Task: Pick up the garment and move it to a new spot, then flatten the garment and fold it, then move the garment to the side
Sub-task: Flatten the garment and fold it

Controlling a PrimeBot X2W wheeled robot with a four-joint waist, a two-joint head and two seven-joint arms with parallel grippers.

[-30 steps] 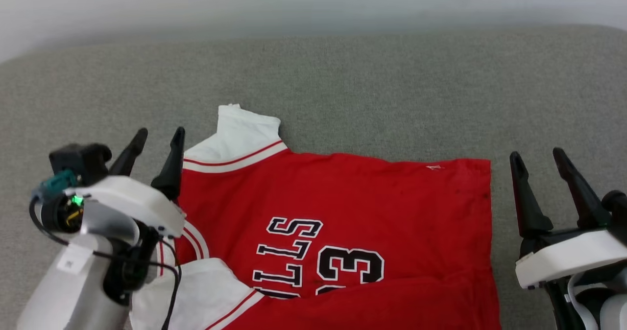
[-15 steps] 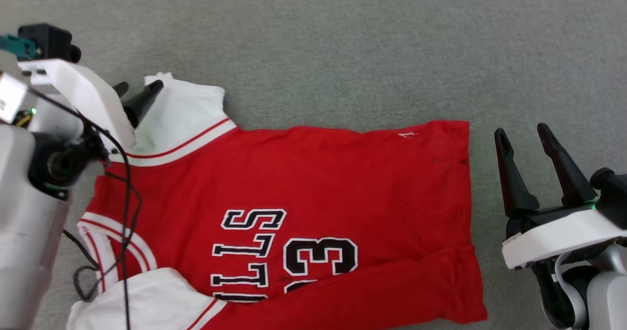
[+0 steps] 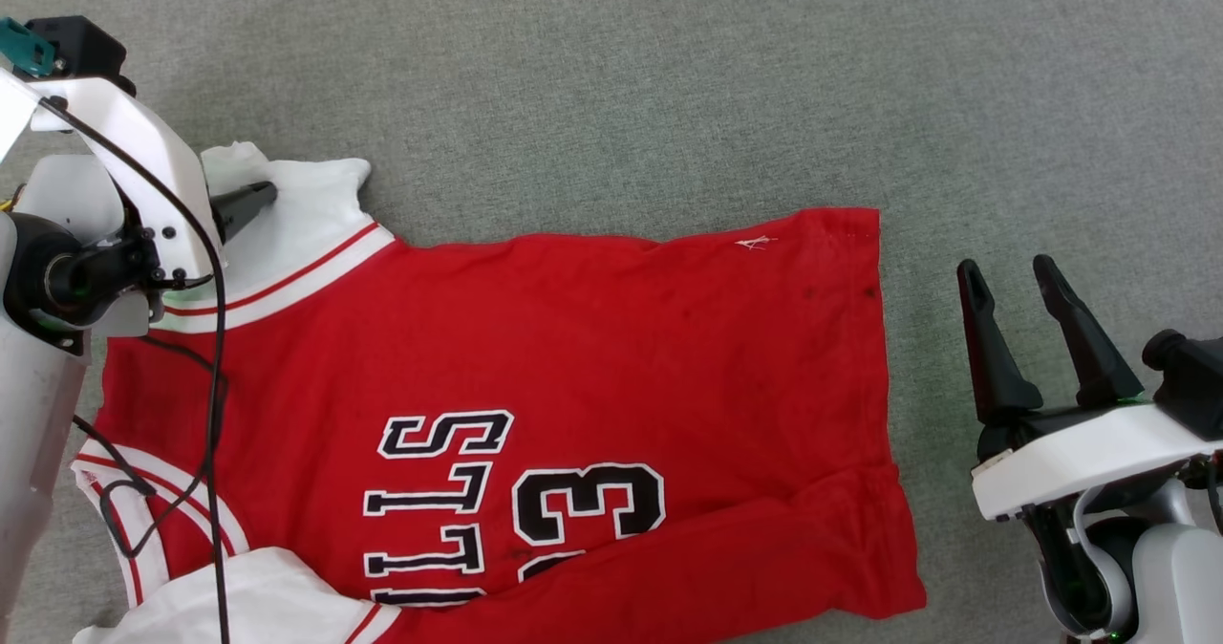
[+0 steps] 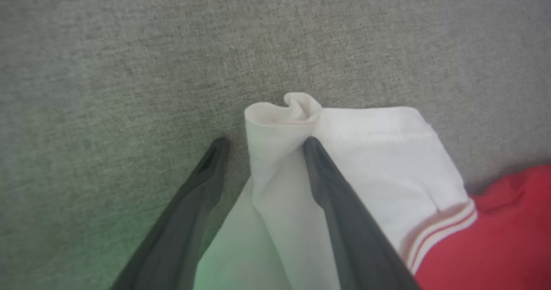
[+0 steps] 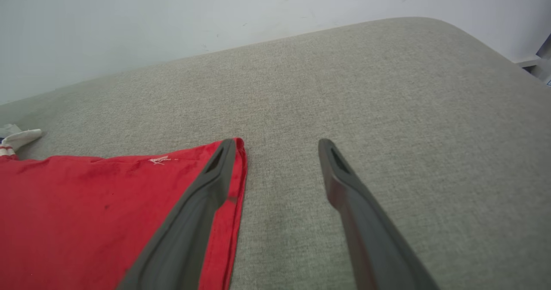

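grey woven cloth covers the surface (image 3: 669,99), where the garment (image 3: 592,338) lies spread out, red with black-and-white lettering, its near edge folded over. the left hand (image 4: 265,141) straddles the rumpled white sleeve (image 4: 366,152), fingers apart, one seemingly touching it. the right hand (image 3: 1005,265) hovers, fingers spread, beside the hem (image 3: 879,338).

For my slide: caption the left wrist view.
Open left hand straddling a fold of the garment's white sleeve.
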